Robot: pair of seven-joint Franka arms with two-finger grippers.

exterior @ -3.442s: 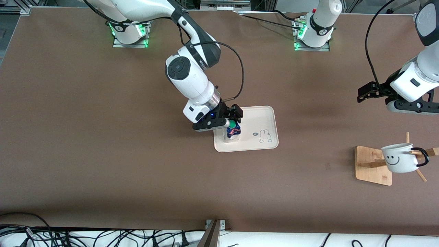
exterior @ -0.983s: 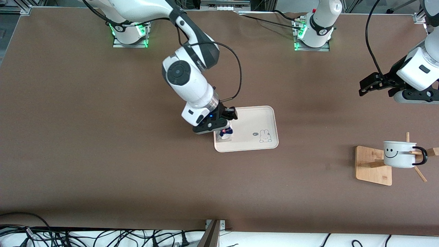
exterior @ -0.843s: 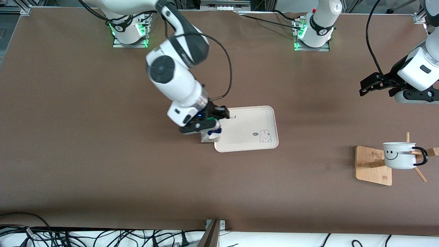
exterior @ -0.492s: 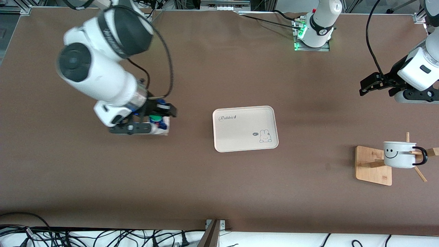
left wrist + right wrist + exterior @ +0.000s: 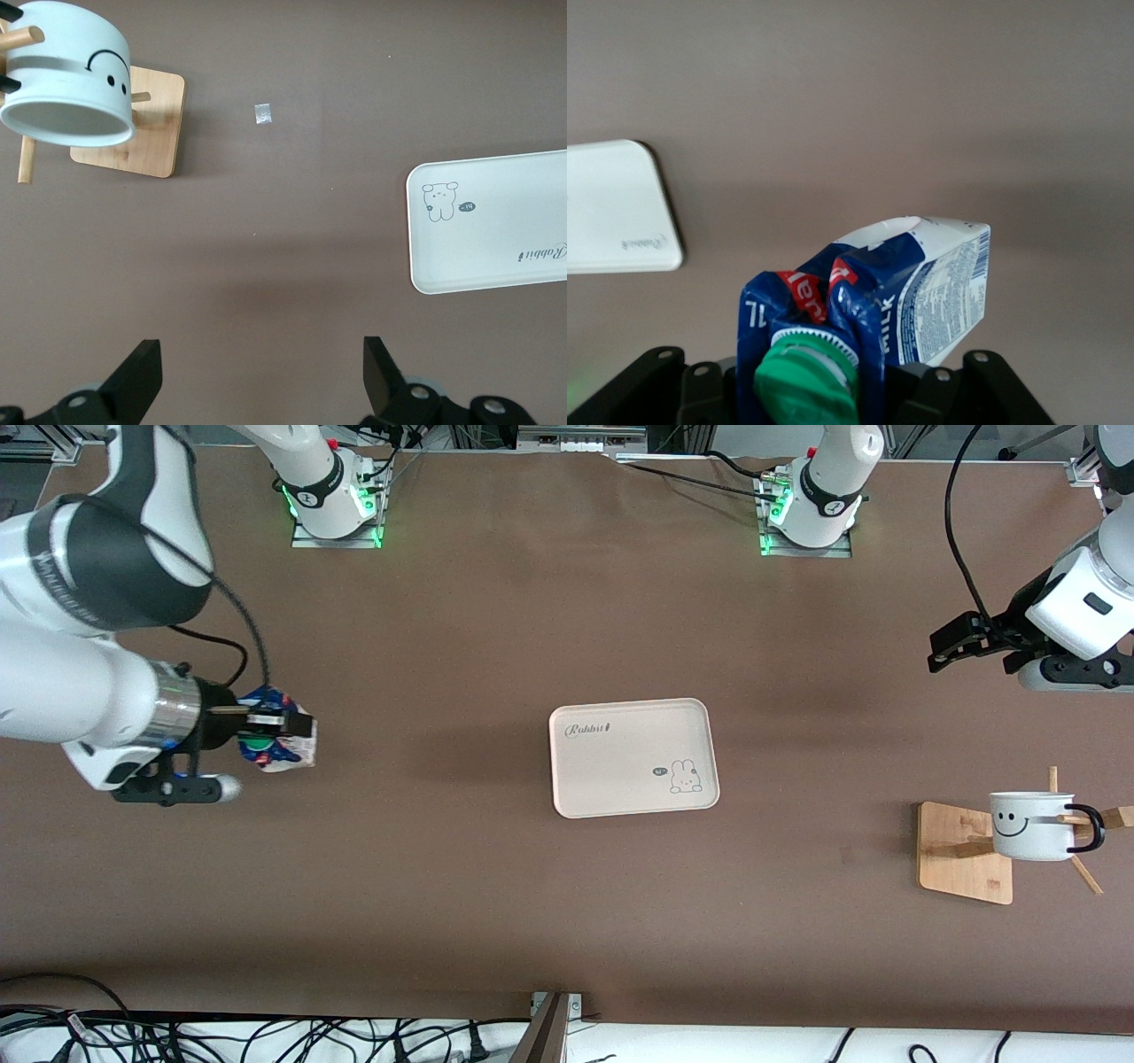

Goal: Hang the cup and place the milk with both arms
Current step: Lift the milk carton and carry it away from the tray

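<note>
Here the right pincer (image 5: 266, 731) clenches the crumpled blue-and-white milk carton (image 5: 276, 741) well clear of the cream rabbit tray (image 5: 631, 757), while the left pincer (image 5: 961, 651) waits released.

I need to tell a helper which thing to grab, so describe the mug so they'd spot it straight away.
Start at the brown table and go to the left arm's end, where a small wooden rack stands. The mug hangs from one of its pegs: white, with a black loop handle and a black smiley face.
</note>
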